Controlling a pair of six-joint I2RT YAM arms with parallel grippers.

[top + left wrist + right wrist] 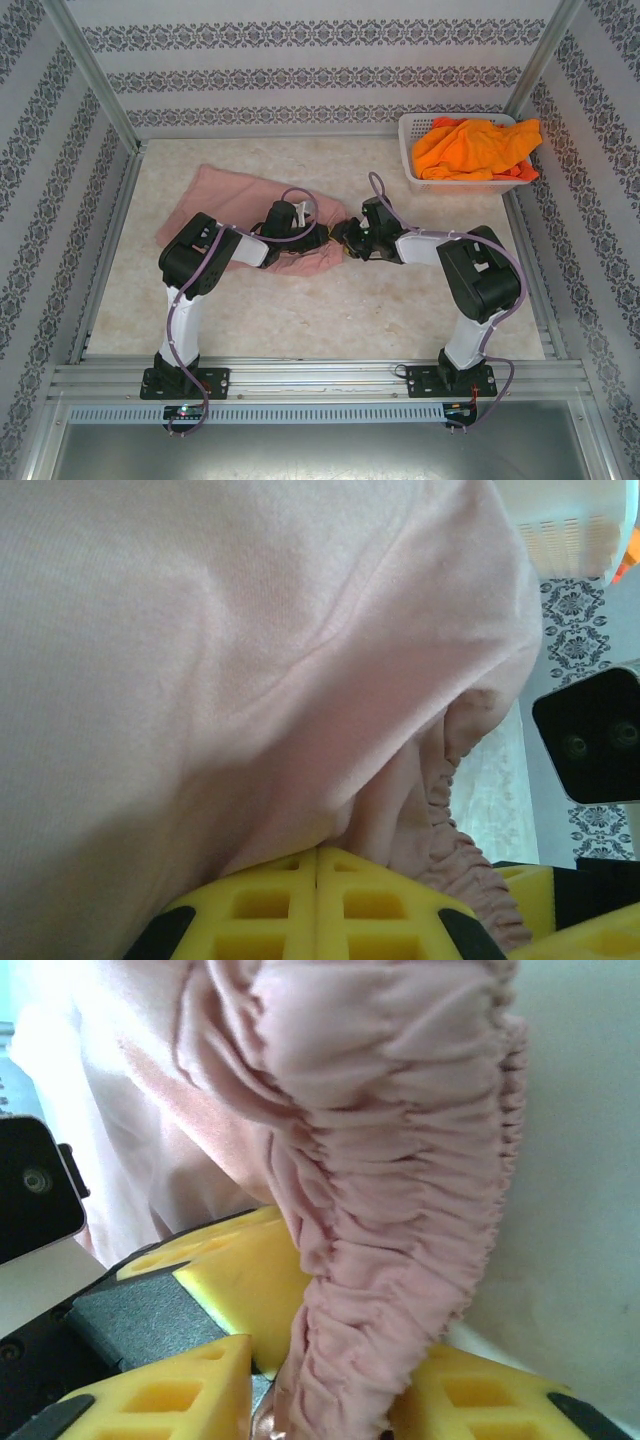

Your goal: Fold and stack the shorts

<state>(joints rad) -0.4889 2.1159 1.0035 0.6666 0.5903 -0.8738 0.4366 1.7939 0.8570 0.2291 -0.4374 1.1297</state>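
Pink shorts (225, 205) are spread on the table (300, 320), left of centre. The long axis is seen running on a diagonal, from the far-left corner down to a near end at mid-table. That near end is where both claws meet, just beside each other.

The left gripper (320, 242) is brought in from the left. In its wrist view the yellow fingers (260, 905) are pressed together with pink cloth bunched over the tips, so it is read as clamped on the fabric.

The right gripper (342, 243) is brought in from the right. In its wrist view the gathered waistband (400, 1160) is threaded down between the pads (245, 1290), which are parted about the width of the band. The band is not yet squeezed.

From both claws, nearly all of the cloth lies away to the far left, under and past the left arm. The next move is judged to depend on that: this end would be carried along the long axis toward the far-left end. The left arm is nearer the bulk; the right arm is at the outer edge.

Orange shorts (470, 150) are heaped in the white basket (412, 150) at the far right, well apart.
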